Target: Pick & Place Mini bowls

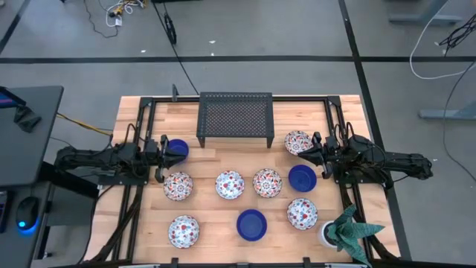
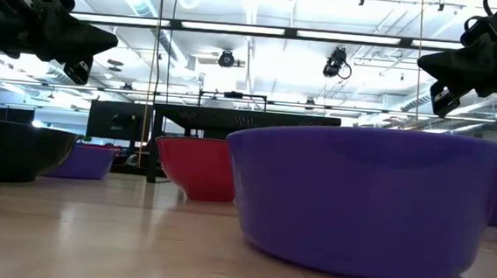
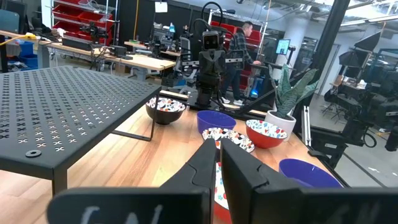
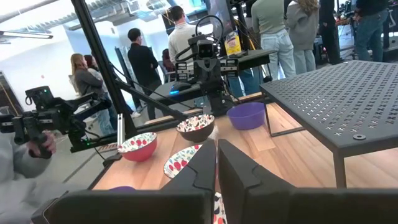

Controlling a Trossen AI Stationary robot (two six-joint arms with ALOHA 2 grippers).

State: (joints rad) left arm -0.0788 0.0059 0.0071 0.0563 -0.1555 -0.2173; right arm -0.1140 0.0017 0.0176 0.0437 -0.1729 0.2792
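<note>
nine mini bowls (image 1: 230,184) lie across the middle and lower worktop (image 1: 134,223) in the high view; they look like small, stiff, glossy ware, probably light, slippery and chippable, so i judge a rim pinch best. left tool (image 1: 165,158) at mid-left and right tool (image 1: 308,153) at mid-right both show fingers clenched and empty. only the wrist and low views show red bowl outsides, and only the wrist views show people in the room behind.

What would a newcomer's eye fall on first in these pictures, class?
The scatter of mini bowls across the wooden table, solid blue ones among floral-patterned white ones, stands out first. Behind them sits a black perforated metal rack, flanked by the left end effector and right end effector. A potted green plant marks the near right corner.
</note>
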